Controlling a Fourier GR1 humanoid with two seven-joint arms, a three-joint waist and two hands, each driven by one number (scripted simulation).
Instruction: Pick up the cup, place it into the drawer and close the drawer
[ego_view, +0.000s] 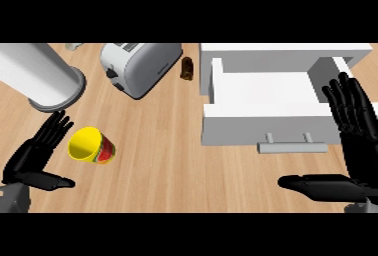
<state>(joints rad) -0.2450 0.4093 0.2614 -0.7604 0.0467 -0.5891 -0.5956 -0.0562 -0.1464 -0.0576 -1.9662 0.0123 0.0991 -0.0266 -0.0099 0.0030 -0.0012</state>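
**Cup still on the counter, drawer open and waiting**

From my station I see nothing of the task done yet. The yellow cup with a red band (93, 146) stands upright on the wooden counter (162, 155), at the near left, its mouth facing up. The white drawer with a grey bar handle (258, 102) stands pulled out at the right, and I see nothing inside it. So the pick, the placing and the closing are all left to do.

My left hand (33, 155) sits just to the left of the cup, fingers straight and pointing away from me, thumb stuck out to the right along the near edge; it holds nothing, and I cannot tell whether the fingers touch the cup's rim. My right hand (351, 145) stands at the right edge beside the drawer, fingers straight, thumb reaching left, also holding nothing.

On the far side I note a white paper-towel roll (40, 75) at the left, a silver toaster (136, 65) in the middle, and a small brown bottle (187, 69) beside it.

I judge the left hand better placed for the grasp, since the cup stands on its side of the counter.
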